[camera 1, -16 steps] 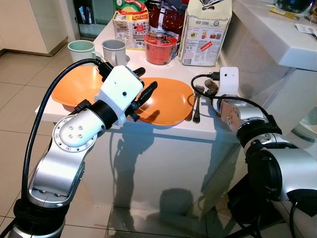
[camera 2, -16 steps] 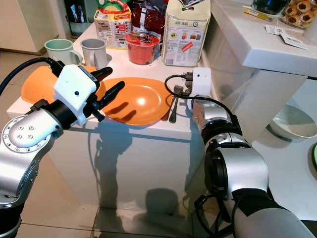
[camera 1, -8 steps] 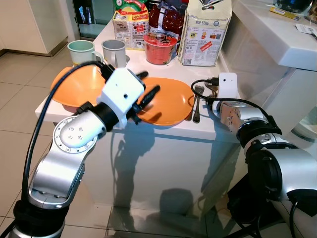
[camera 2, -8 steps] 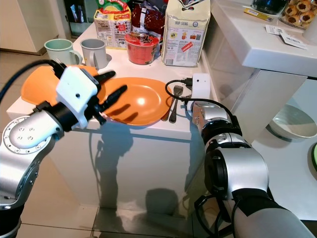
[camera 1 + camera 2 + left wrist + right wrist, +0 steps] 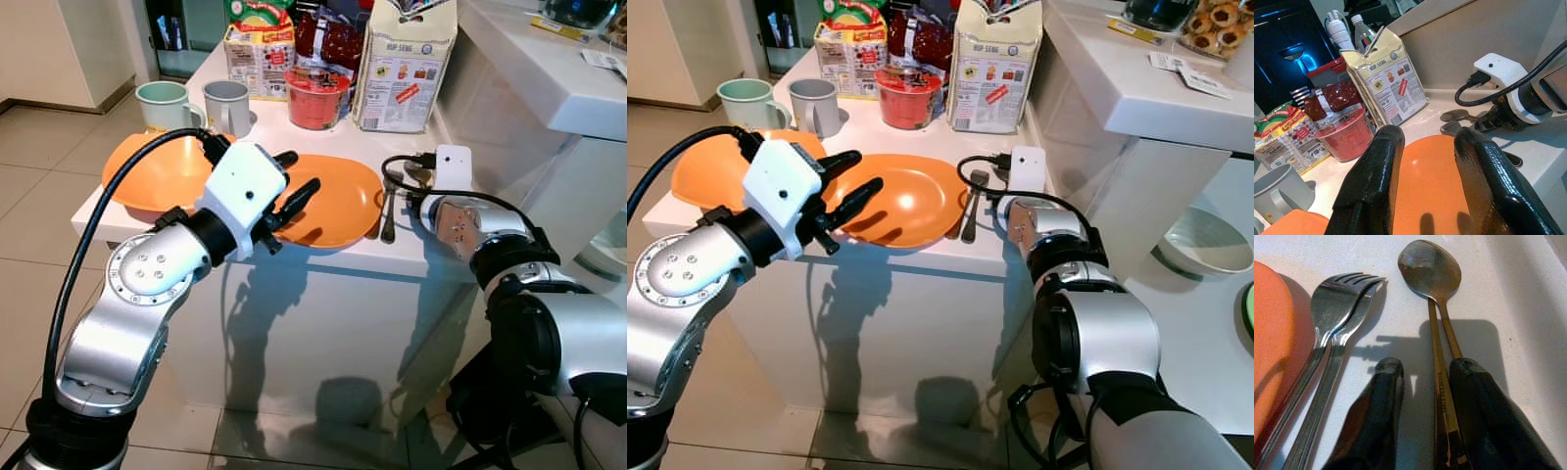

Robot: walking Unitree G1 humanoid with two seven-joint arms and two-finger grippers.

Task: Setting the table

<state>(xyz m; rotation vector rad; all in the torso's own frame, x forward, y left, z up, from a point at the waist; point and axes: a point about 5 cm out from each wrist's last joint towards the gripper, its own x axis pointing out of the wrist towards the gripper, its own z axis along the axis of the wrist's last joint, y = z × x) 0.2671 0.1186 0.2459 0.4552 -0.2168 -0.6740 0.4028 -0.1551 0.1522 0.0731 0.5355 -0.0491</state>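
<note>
Right now my right tool (image 5: 1420,382) low over counter (image 5: 323,257), fingers parted, straddling spoon (image 5: 1436,308) handle, nothing gripped yet. Spoon lies along finger line, bowl pointing away, just beside two forks (image 5: 1334,333) at orange plate (image 5: 333,201) edge. Left tool (image 5: 290,186) open above plate, farther off.

Tall paper bag (image 5: 407,64) with printed label upright, ahead of left gripper (image 5: 300,170) fingers, off toward left finger. Red tub (image 5: 316,98) ahead, toward left finger, near bag. Dark red packet (image 5: 335,39) behind tub. Colourful carton (image 5: 259,59) beside tub, farther out on left-finger side. Bottles (image 5: 1352,32) well beyond (partly hidden). Beige tiled floor (image 5: 39,166) below.
</note>
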